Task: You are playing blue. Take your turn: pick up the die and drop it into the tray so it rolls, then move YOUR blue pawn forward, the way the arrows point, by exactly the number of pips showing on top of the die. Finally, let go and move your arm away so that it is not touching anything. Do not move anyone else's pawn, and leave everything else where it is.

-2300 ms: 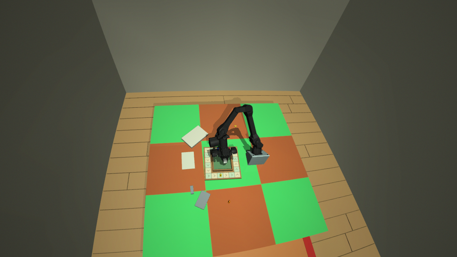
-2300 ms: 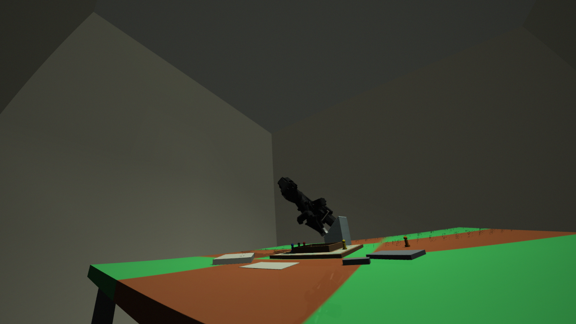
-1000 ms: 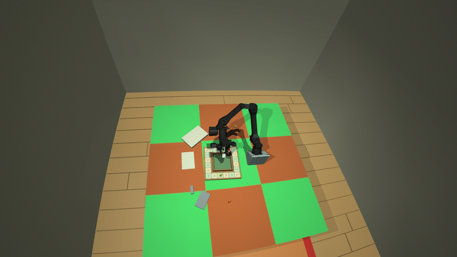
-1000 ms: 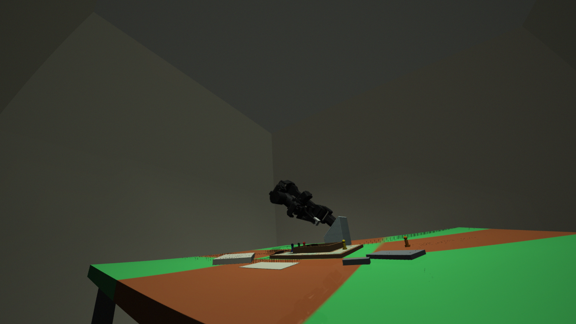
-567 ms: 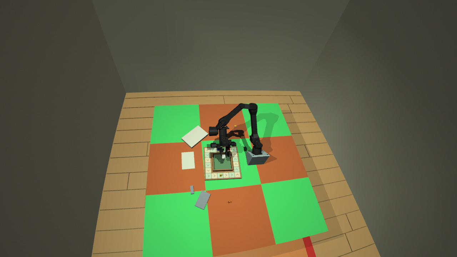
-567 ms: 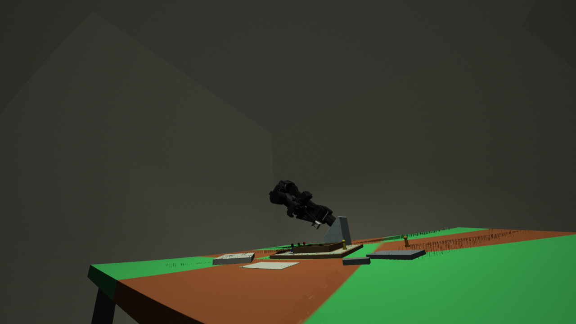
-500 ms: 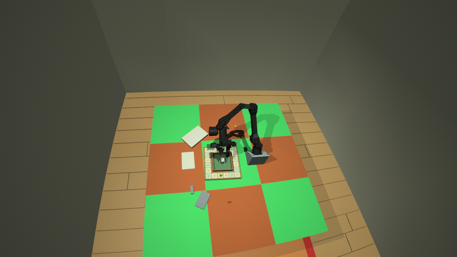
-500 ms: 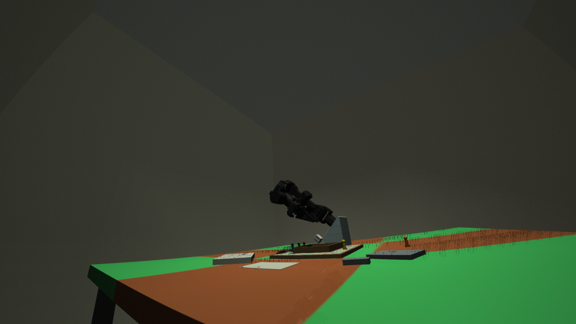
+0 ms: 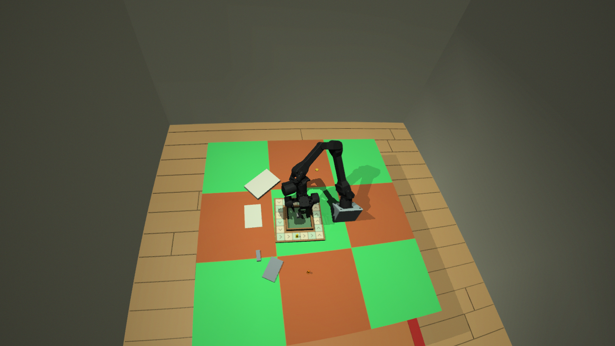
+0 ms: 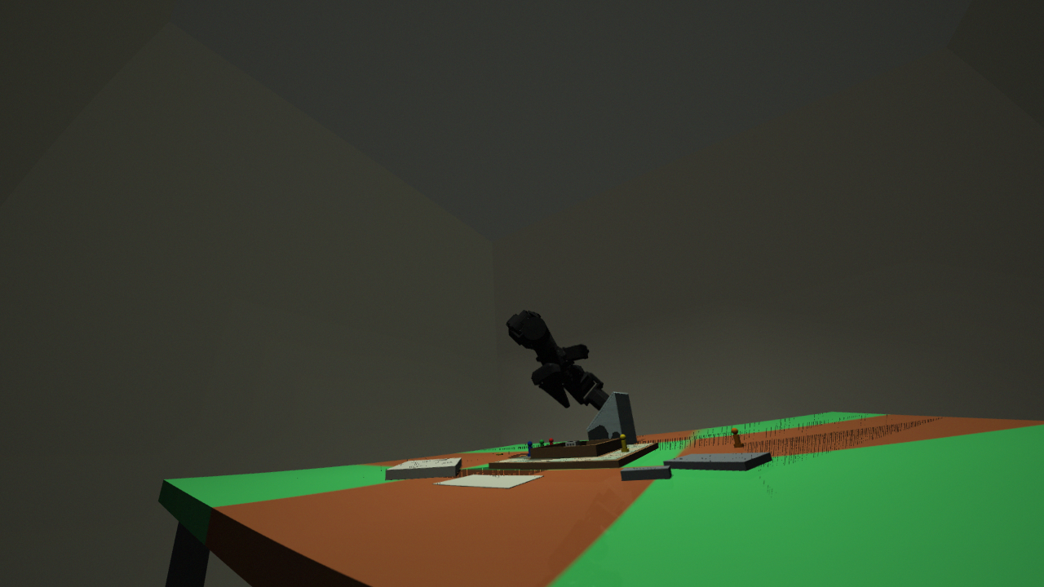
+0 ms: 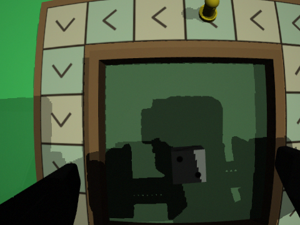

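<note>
My gripper is open above the tray, its fingers wide apart. The white die lies in the tray, clear of both fingers, partly in shadow. Its upper face shows two pips in the wrist view. The blue pawn stands on the board beside the tray in the exterior view; the arm hides it in the top view, and the wrist view does not show it.
Green and red pawns stand near the blue one. A yellow pawn stands across the tray. Off the board are an orange pawn, a yellow disc, pale slabs and grey blocks.
</note>
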`<state>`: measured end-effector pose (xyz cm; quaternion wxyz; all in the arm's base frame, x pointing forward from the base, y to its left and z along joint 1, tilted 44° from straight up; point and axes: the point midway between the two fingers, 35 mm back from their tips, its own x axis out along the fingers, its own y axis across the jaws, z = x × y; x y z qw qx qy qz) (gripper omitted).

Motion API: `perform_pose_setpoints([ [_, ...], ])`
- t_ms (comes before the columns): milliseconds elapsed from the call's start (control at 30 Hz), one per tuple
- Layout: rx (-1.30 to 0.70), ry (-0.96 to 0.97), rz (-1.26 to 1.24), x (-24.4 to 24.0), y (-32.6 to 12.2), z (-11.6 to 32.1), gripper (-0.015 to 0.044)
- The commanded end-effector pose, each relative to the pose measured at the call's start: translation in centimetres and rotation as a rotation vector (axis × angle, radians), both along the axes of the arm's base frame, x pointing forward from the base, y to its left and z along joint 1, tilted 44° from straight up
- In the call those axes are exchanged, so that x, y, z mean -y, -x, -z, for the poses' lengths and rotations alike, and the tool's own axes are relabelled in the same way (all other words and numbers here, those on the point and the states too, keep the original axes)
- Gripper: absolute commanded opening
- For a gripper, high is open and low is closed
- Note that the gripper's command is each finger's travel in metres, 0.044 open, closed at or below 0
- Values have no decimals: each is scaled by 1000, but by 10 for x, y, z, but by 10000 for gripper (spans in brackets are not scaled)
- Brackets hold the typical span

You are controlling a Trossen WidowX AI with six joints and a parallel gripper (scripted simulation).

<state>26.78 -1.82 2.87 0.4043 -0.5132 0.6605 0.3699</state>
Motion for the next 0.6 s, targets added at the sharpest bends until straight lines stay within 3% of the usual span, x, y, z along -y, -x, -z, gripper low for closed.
perform_pose_setpoints([
  [0,6,337,-67,2,-5,12,440],
  [100,10,355,-72,1,-5,12,440],
  [167,-18,259,-56,0,-1,14,440],
  [233,25,273,4,9,-4,9,387],
  [467,426,436,572,105,-13,-46,204],
  [567,437,441,587,107,-12,-47,200],
])
